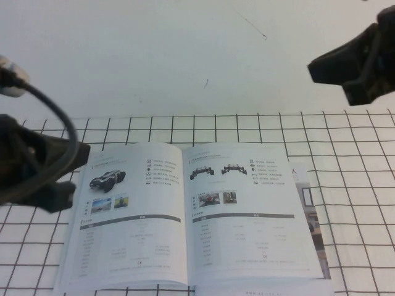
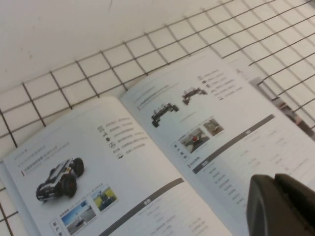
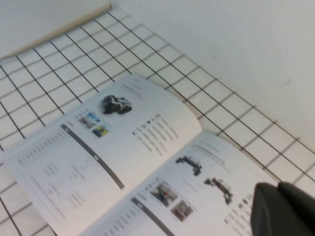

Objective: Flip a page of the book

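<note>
The book (image 1: 191, 216) is lying open and flat on the grid cloth (image 1: 358, 185) that is covering the near part of the counter (image 1: 185, 55), its spine running away from the robot, so the sheets are hinging left and right. The page (image 1: 247, 209) with the two small vehicles is lying face up on the book's right half; its free long edge is running along the right side, parallel to the spine, with the margins of further sheets showing just beyond it. The page with one larger vehicle (image 1: 126, 216) is filling the left half.

The right gripper (image 1: 355, 65) is hovering above and beyond the book's far right corner, well apart from the paper, its fingers pressed together and holding nothing. From there the page's free edge is lying toward the robot and slightly to the left, and lower. That makes this arm the nearer one to that edge.

The left gripper (image 1: 37, 169) is hanging beside the book's left edge, over the cloth; I cannot tell how it is set, since only a dark tip is showing in its wrist view.

The turn probably depends on reaching that right-hand edge and sweeping it leftward over the spine.
</note>
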Controlling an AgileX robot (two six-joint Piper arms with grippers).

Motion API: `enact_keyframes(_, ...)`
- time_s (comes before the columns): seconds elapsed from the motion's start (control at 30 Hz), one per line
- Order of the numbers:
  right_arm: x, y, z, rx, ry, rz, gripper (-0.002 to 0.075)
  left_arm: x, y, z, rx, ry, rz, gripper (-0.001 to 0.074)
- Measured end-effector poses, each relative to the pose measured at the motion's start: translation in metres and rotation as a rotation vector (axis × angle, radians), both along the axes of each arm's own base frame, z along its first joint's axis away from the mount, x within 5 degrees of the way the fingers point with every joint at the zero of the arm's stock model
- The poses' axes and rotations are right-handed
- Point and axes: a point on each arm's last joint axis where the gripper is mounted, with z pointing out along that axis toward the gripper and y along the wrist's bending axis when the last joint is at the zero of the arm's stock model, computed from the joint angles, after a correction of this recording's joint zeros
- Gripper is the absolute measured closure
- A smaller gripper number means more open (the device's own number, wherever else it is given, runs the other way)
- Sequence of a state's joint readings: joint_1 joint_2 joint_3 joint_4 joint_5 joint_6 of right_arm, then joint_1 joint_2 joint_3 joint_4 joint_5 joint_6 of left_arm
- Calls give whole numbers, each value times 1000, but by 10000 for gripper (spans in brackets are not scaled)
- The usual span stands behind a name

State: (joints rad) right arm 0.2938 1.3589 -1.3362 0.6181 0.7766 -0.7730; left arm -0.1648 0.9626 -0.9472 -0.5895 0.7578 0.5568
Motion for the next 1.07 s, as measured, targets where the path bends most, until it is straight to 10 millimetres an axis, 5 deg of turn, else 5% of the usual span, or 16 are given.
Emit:
enact_keyframes(0.27, -69, -34, 17, -59, -41, -140, 725, -98, 12, 37, -65, -172, -38, 738)
enact_keyframes(0.67, -191, -75, -32, 68, -235, -228, 725, -217, 38, 24, -137, -303, 68, 738)
enact_keyframes(0.8, -205, -83, -65, 81, -279, -259, 725, -223, 47, 2, -124, -359, 155, 738)
enact_keyframes(1.07, -195, -85, -128, 60, -252, -329, 725, -160, 45, -78, -132, -292, 266, 738)
